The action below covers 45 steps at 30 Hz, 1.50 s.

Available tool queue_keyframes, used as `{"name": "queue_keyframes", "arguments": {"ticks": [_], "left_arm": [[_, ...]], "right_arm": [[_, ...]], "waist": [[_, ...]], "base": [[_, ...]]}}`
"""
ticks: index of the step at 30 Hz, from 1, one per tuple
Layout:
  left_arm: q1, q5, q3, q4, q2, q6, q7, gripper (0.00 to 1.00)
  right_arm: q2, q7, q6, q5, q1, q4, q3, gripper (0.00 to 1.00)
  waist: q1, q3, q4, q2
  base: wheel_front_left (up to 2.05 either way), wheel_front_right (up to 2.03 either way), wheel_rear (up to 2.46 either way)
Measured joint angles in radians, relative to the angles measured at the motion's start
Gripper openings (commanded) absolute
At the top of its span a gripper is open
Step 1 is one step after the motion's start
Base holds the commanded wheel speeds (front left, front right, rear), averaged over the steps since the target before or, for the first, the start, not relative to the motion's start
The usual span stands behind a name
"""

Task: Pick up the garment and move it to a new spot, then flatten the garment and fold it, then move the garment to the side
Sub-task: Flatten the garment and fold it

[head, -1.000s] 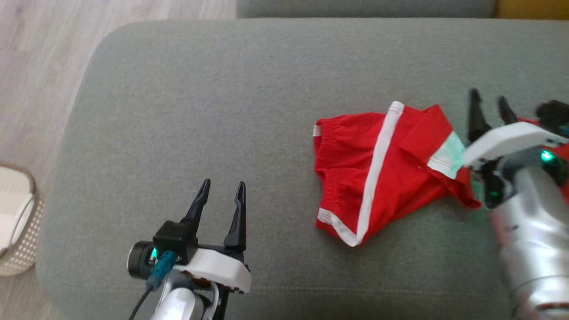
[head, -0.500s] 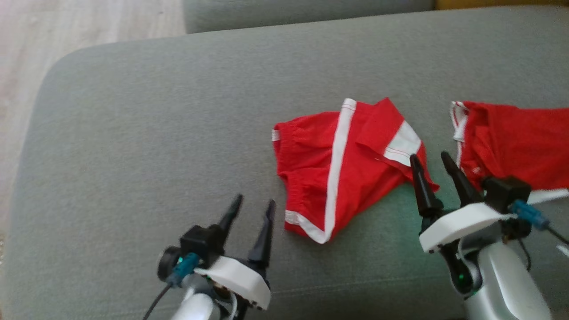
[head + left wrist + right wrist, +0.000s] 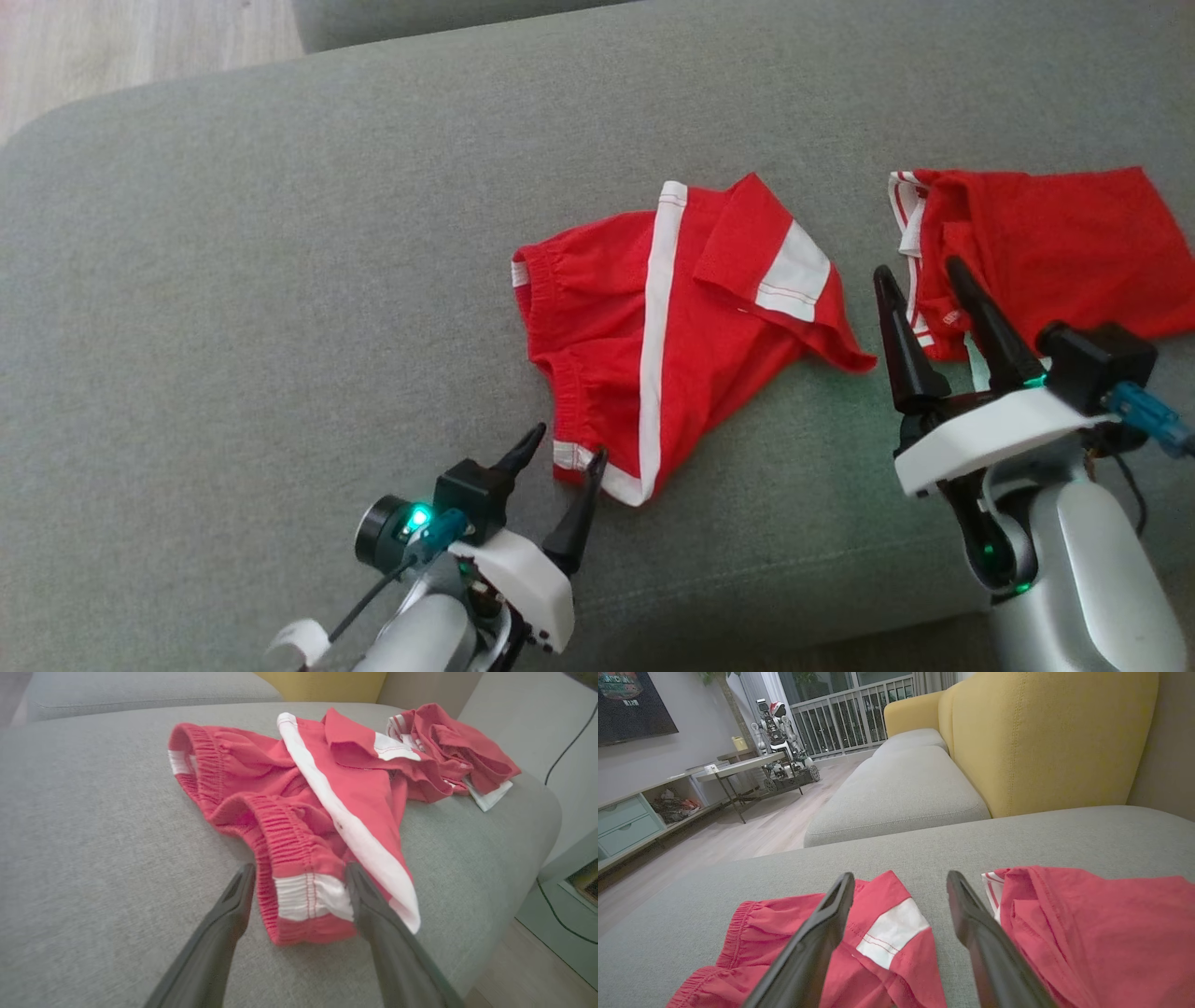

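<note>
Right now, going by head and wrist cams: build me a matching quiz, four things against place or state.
Things:
1. left end effector
2. right end effector
3. red shorts
4. second red garment

Place or state:
A. lies toward the right end of the grey cushion
B. open, fingers either side of the shorts' near corner
C. open, pointing at the gap between the two garments
D. crumpled mid-cushion, white side stripe up

Pairs: 1-B, 2-C, 3-D, 4-A

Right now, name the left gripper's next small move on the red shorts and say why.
Probably close the left gripper on the waistband corner of the red shorts. Its jaws stand open with one finger on each side of that elastic edge, so a short pinch looks enough to grip it.
</note>
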Motion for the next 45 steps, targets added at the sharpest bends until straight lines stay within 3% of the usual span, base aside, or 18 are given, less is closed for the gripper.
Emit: {"name": "queue_keyframes", "arguments": {"ticks": [9,10,11,12,18,22,27,36,45], "left_arm": [[-0.032,-0.014,-0.026,0.081,0.000,-0.018,0.000,1.00],[-0.033,-0.018,-0.029,0.082,0.000,-0.018,0.000,0.86],[-0.034,-0.025,-0.030,0.081,-0.001,-0.018,0.000,0.31],[-0.035,-0.030,-0.030,0.077,-0.001,-0.021,0.000,0.00],[-0.051,-0.068,-0.026,-0.017,-0.001,0.003,0.000,0.00],[-0.053,-0.068,-0.044,-0.060,-0.001,0.012,0.000,0.00],[-0.053,-0.081,-0.078,-0.101,-0.001,0.023,0.000,0.00],[-0.091,-0.102,-0.142,-0.122,-0.001,0.038,0.000,0.00],[-0.091,-0.119,-0.170,-0.132,-0.001,0.056,0.000,0.00]], "right_arm": [[0.000,0.007,0.000,0.000,0.000,-0.011,-0.002,1.00],[0.000,0.008,0.000,0.000,0.000,-0.011,-0.002,1.00],[0.000,0.009,0.000,-0.002,0.000,-0.011,-0.001,1.00],[0.000,0.013,0.000,-0.004,0.000,-0.011,0.001,1.00],[0.000,0.067,0.000,-0.033,-0.022,-0.001,0.050,1.00],[-0.011,0.116,0.000,-0.060,-0.124,0.035,0.092,1.00],[-0.079,0.192,0.000,-0.063,-0.324,0.184,0.169,1.00],[-0.231,0.266,0.000,-0.004,-0.587,0.579,0.291,1.00],[-0.307,0.307,0.000,0.160,-0.668,0.676,0.553,1.00]], "waist": [[0.0000,0.012,0.005,0.0000],[0.0000,0.013,0.008,0.0000],[0.0000,0.014,0.011,0.0000],[0.0000,0.016,0.014,0.0000],[0.0000,0.026,0.056,0.0000],[0.0000,0.036,0.104,0.0000],[0.0000,0.060,0.166,0.0000],[0.0000,0.107,0.255,0.0000],[0.0000,0.120,0.279,0.0000]], "base": [[0.00,0.00,0.00],[0.00,0.00,0.00],[0.00,0.00,0.00],[0.00,0.00,0.00],[0.00,0.00,0.00],[0.00,0.00,0.00],[0.00,0.00,0.00],[0.00,0.00,0.00],[0.00,0.00,0.00]]}}
